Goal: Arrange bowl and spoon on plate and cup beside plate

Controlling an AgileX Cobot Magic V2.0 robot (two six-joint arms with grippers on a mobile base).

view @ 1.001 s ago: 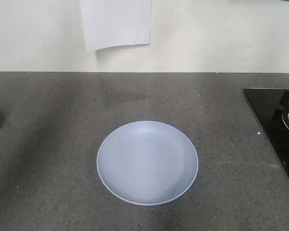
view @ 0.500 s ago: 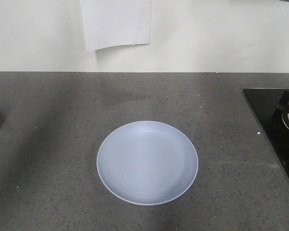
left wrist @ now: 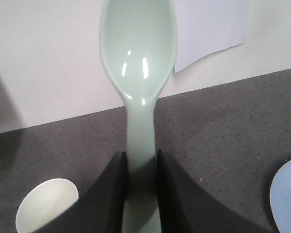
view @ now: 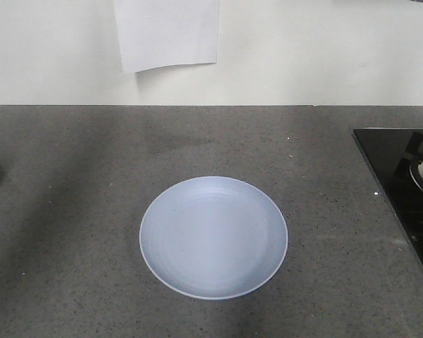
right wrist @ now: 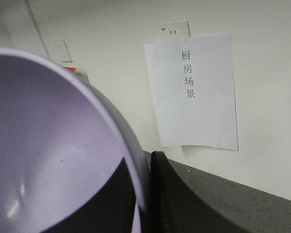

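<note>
1. The dark grey speckled stone counter runs back to a white wall that carries a white paper sheet. A black glass hob lies at the counter's right edge.
2. The round pale blue-lilac plate lies flat at mid-counter.
3. The small round lavender-purple plastic bowl hangs tilted in the right tool, which pinches its rim — one finger inside, one outside.
4. The paper cup, showing its white inside, stands on the counter well apart from the plate.
5. The small pale mint-green plastic spoon juts forward — the left tool is clamped on its flat handle.
</note>
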